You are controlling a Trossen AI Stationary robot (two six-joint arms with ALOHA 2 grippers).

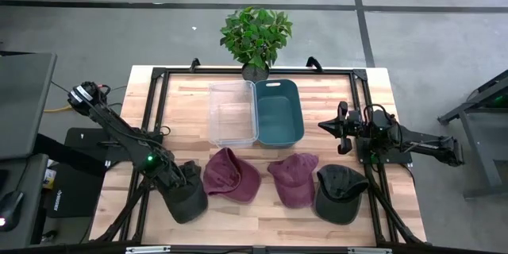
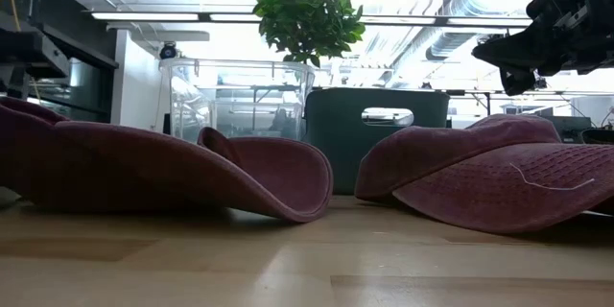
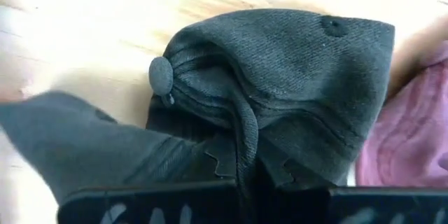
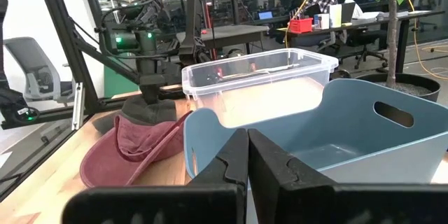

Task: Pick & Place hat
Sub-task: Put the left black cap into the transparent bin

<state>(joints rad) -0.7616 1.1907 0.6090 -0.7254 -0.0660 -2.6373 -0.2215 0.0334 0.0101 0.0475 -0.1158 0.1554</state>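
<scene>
left gripper fingertips buried in dark hat, table edge blurred

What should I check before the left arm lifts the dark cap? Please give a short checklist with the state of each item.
1. Left tool shut on the dark cap: ok, fabric pinched in the left wrist view.
2. Firm hold on the fabric: cannot tell.
3. Dark cap clear of the maroon cap beside it: cannot tell, they lie close.
4. Clear bin and teal bin empty: ok.
5. Right tool away, shut, at the table's right edge: ok.
</scene>
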